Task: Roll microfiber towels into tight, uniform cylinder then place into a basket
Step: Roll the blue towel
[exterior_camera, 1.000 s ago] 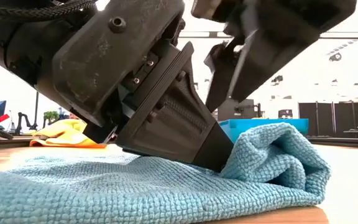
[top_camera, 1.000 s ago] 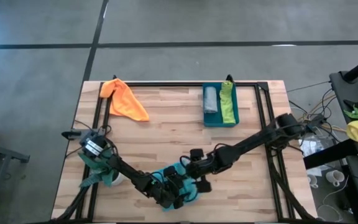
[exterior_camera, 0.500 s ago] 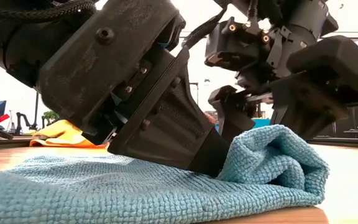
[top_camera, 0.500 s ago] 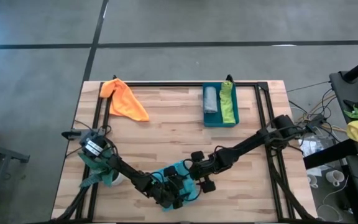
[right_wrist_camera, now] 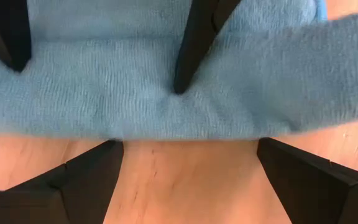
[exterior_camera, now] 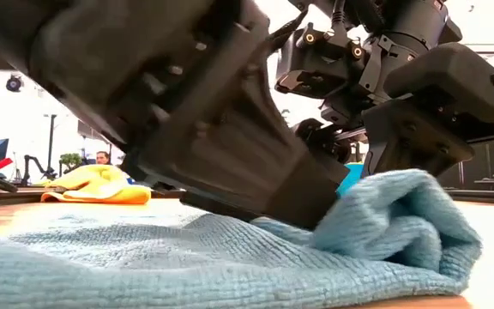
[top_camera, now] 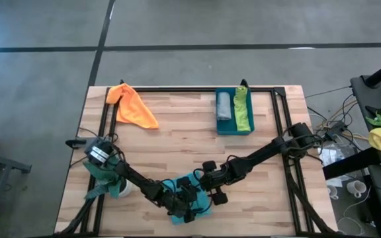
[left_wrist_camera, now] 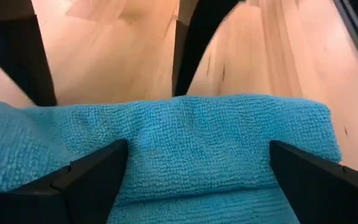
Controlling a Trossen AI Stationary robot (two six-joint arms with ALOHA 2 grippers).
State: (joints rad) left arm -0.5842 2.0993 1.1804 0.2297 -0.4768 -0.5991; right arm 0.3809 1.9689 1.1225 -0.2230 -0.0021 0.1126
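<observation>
A turquoise towel lies partly rolled on the wooden counter at the lower middle of the high view, its folded edge running roughly up and down the frame. The left gripper and right gripper both meet it, fingers spread apart, tips on the cloth. At upper right, the teal basket holds grey and lime green rolls lying lengthwise up the frame; an orange towel lies upper left.

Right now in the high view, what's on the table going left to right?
Teal-green cloth → orange towel → left hand → right hand → grey towel → lime towel, both inside the basket.
</observation>
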